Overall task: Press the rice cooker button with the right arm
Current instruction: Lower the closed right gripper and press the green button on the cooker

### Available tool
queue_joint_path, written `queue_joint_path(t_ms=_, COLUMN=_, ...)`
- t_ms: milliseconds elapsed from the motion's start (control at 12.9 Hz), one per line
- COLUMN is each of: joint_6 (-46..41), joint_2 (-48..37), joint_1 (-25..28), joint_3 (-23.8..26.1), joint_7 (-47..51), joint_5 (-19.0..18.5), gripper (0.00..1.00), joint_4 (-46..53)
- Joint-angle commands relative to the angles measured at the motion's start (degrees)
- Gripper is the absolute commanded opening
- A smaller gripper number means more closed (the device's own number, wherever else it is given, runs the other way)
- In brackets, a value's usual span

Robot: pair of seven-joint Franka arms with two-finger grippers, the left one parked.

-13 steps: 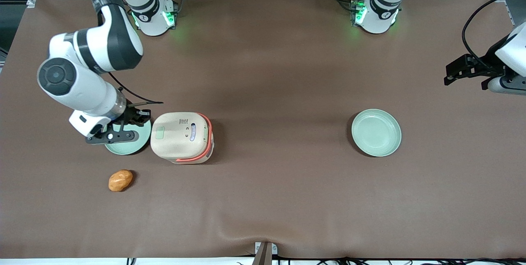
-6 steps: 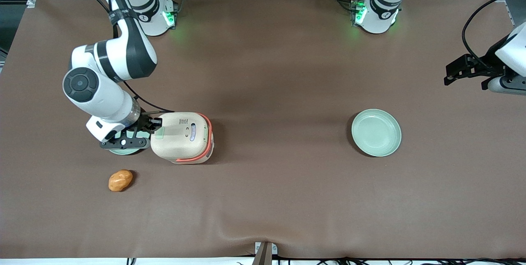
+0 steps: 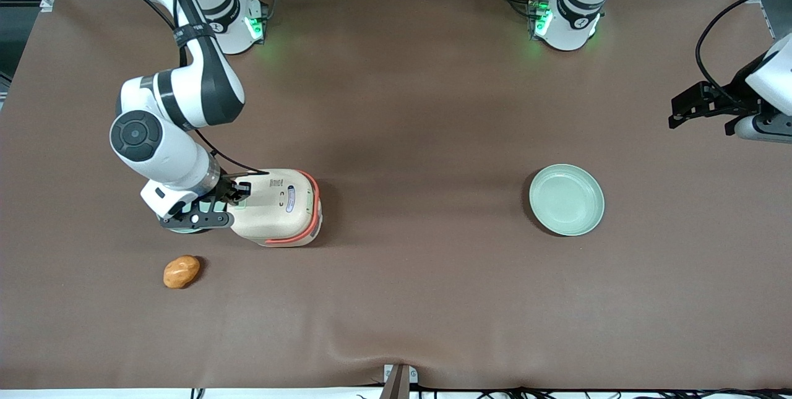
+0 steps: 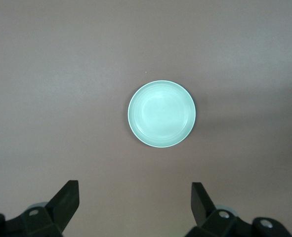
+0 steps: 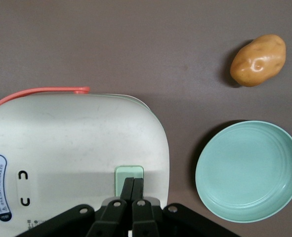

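The rice cooker (image 3: 275, 206) is cream-white with a coral-orange band and stands on the brown table toward the working arm's end. In the right wrist view the cooker (image 5: 71, 158) shows its lid and a pale green button (image 5: 129, 174). My right gripper (image 5: 133, 181) is shut, its two fingers pressed together with the tips over the green button. In the front view the gripper (image 3: 237, 196) is over the lid's edge beside the green plate; I cannot tell whether the tips touch the button.
A green plate (image 3: 185, 228) lies beside the cooker, mostly under the wrist, and shows whole in the right wrist view (image 5: 248, 170). An orange-brown potato (image 3: 181, 271) lies nearer the front camera. A second green plate (image 3: 566, 199) lies toward the parked arm's end.
The right arm has moved down and a little sideways at the cooker's edge; the gripper now sits over the lid's green button.
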Motion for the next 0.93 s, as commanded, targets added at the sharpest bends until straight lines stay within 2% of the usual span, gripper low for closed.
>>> queue_joint_path(t_ms=0, joint_6=1.5, joint_2=0.5, joint_1=0.7, joint_3=-0.4, joint_7=0.9, joint_5=0.2, gripper=0.0, joint_4=-0.8)
queue_joint_path(t_ms=544, joint_6=4.6, joint_2=2.9, joint_1=1.6, joint_3=-0.4, joint_7=0.8, joint_5=0.1, gripper=0.0, joint_4=-1.8)
queue_joint_path(t_ms=700, joint_6=0.4, joint_2=0.6, joint_1=2.2, joint_3=-0.4, joint_7=0.8, joint_5=0.1, gripper=0.0, joint_4=0.1)
queue_joint_path(t_ms=856, joint_6=-11.7, joint_2=-2.2, joint_1=1.7, joint_3=-0.6, joint_7=0.0, joint_5=0.1, gripper=0.0, joint_4=7.1)
